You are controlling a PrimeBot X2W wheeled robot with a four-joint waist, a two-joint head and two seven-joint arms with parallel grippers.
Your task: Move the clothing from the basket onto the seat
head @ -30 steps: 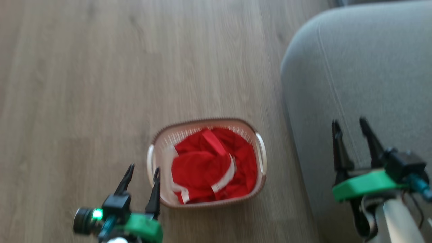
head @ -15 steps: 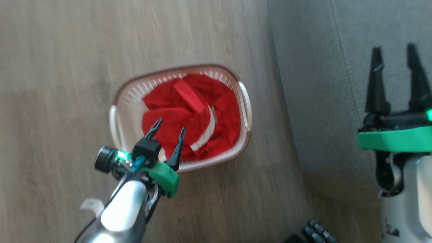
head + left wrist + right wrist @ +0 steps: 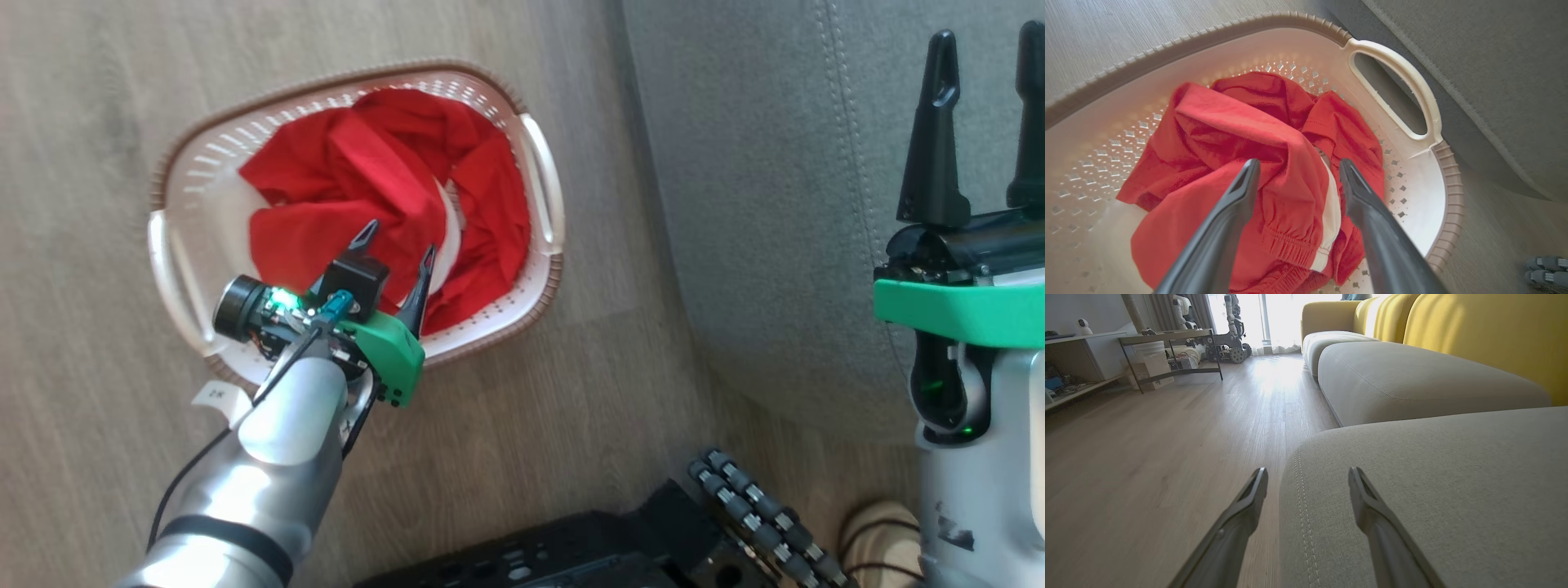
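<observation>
The cream basket (image 3: pixel 175 282) with a brown rim sits on the wood floor beside the grey seat (image 3: pixel 759 204). Crumpled red clothing (image 3: pixel 384 171) with white trim fills it. My left gripper (image 3: pixel 397 241) hangs open just above the near part of the heap; in the left wrist view its fingers straddle a fold of the clothing (image 3: pixel 1216 134) with an elastic waistband, inside the basket (image 3: pixel 1392 69). My right gripper (image 3: pixel 988 49) stands open above the seat, near its edge; the right wrist view shows that gripper (image 3: pixel 1308 475) over the seat's (image 3: pixel 1433 498) stitched corner with nothing between its fingers.
My dark wheeled base (image 3: pixel 653 539) shows at the bottom of the head view. A second grey cushion (image 3: pixel 1412 384) with yellow backrests (image 3: pixel 1474 330) runs along the right. A metal-framed table (image 3: pixel 1167 339) and shelves stand at the far left, another robot (image 3: pixel 1231 318) by the window.
The head camera has tilted down and closer, so the basket has slid up the picture. My left gripper has moved from beside the basket to above the clothing inside it. Both grippers stay open.
</observation>
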